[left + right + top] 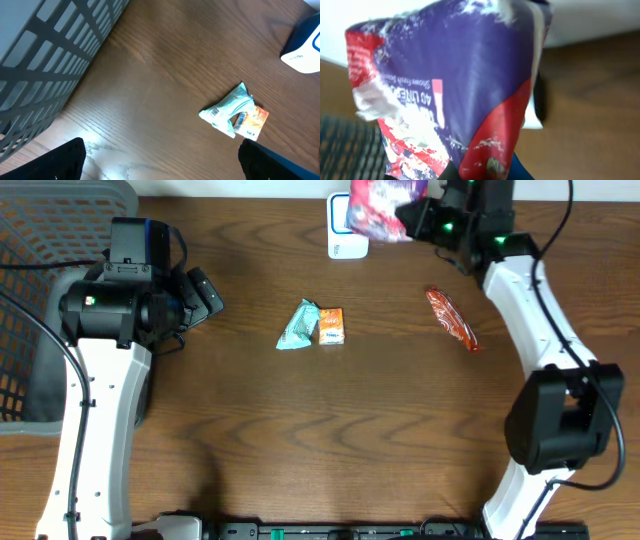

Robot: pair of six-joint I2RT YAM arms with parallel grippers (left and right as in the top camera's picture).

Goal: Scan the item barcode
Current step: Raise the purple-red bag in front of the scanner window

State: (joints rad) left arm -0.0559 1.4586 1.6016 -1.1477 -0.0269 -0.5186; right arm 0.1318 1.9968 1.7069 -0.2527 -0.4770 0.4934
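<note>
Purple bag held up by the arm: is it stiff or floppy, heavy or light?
Probably floppy: the purple bag looks crumpled and creased. Likely light, since the right gripper seems to carry it by one end. Its glossy film may be slippery.

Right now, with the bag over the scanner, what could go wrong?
1. The purple bag looks crumpled in the right claw; its barcode, not visible in the wrist view, may sit folded or face away from the white scanner.
2. The claw seems to pinch only one edge, so the bag could slip.
</note>
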